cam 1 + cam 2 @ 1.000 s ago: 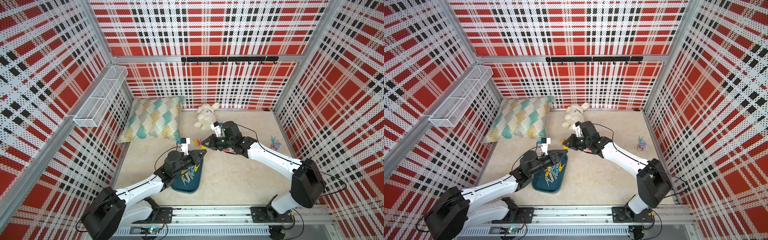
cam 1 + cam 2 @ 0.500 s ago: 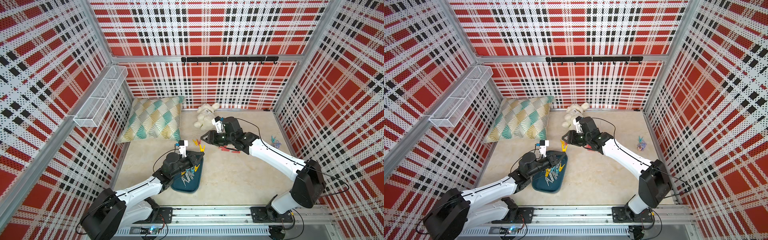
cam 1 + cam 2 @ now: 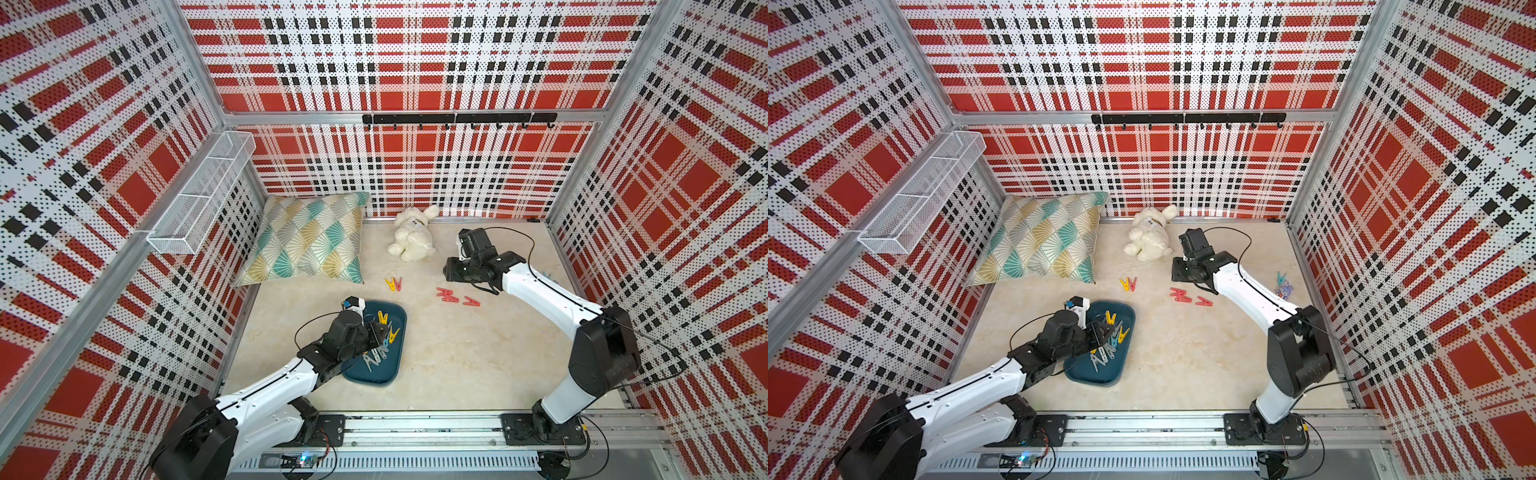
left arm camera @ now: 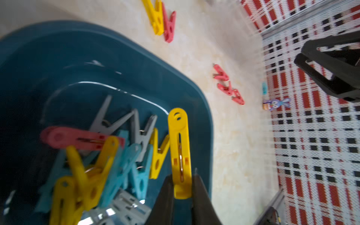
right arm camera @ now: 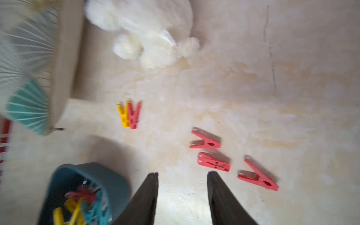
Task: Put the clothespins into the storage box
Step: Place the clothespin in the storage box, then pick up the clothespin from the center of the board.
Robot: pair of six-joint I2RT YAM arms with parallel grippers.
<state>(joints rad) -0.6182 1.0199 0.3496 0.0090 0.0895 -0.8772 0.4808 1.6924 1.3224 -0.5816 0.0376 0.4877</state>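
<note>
In both top views the left gripper [image 3: 380, 332] hangs over the storage box [image 3: 386, 372], which sits on the table in front of the pillow [image 3: 307, 241]. The right gripper [image 3: 451, 270] is up by the plush bunny [image 3: 411, 241], well apart from the box. A light blue clothespin [image 3: 1282, 278] and a little toy [image 3: 1284, 289] lie over by the right wall, so there's more to fetch. Left wrist view: the jaws are clamped on a yellow clothespin [image 4: 179, 152] above the box, close to one rim, with the pile of clothespins [image 4: 120, 152] beside it. I'd nudge it further inward before letting go, since that near the edge it could bounce out. Right wrist view: jaws spread with nothing in them, three red clothespins [image 5: 213, 164] just ahead, a yellow-and-red pair [image 5: 129, 115] further off. Nothing blocks either arm, I reckon.
</note>
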